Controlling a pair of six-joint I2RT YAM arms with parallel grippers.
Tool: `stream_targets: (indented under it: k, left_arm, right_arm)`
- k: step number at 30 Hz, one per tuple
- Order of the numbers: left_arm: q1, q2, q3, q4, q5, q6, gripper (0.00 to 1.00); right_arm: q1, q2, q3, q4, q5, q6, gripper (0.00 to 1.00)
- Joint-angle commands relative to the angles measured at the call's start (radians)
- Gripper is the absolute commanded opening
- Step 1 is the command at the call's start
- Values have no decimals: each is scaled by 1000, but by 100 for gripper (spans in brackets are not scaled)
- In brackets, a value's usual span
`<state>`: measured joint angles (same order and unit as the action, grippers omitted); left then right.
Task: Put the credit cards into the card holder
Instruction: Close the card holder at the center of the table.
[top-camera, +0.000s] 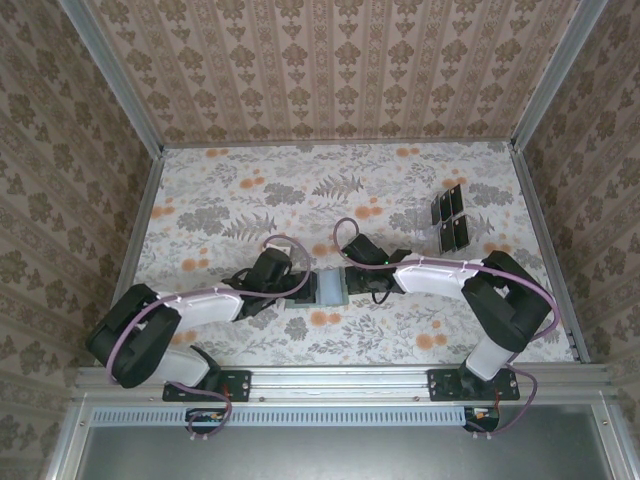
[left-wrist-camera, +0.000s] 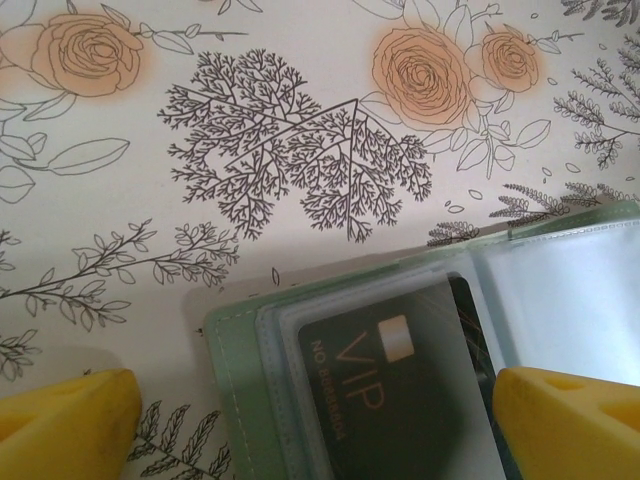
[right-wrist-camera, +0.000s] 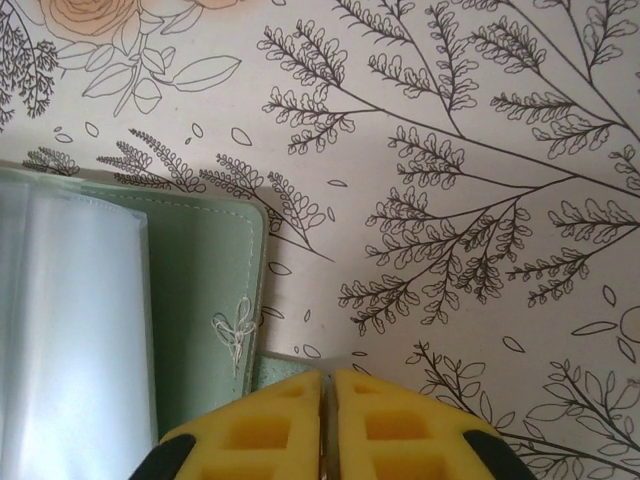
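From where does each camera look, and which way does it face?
Top external: above and behind the arms, facing down at the table; both arms, bases at bottom.
Left wrist: on the left arm, facing down at the open card holder; open left gripper at bottom corners.
Right wrist: on the right arm, facing down at the card holder's cover; shut right gripper.
Shared: both wrist views show the card holder.

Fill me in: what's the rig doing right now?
Both arms meet in the middle over the card holder, which lies open. The left gripper is open, its fingers straddling a page where a black VIP card already sits in a clear sleeve. The right gripper is shut at the edge of the holder's green cover; whether it pinches the cover is unclear. More black cards wait at the far right.
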<state>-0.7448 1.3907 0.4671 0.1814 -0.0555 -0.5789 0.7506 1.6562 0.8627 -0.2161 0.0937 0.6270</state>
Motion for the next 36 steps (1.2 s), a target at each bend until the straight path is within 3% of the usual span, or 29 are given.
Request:
stream_targets:
  k: [1, 5, 14, 26, 36]
  left_arm:
    - [3, 28, 25, 57, 52, 14, 100]
    - [-1, 32, 24, 82, 70, 8, 100]
    - [-21, 2, 19, 140, 104, -18, 100]
    - [-79, -188, -7, 131, 53, -64, 100]
    - [-176, -34, 67, 263, 71, -97, 100]
  right_arm:
    - [-7, 11, -19, 24, -26, 4, 5]
    - [-9, 16, -27, 43, -44, 11, 0]
    - [-11, 37, -37, 82, -78, 27, 0]
    - [-25, 51, -44, 111, -99, 34, 0]
    - [-65, 39, -62, 154, -144, 53, 0]
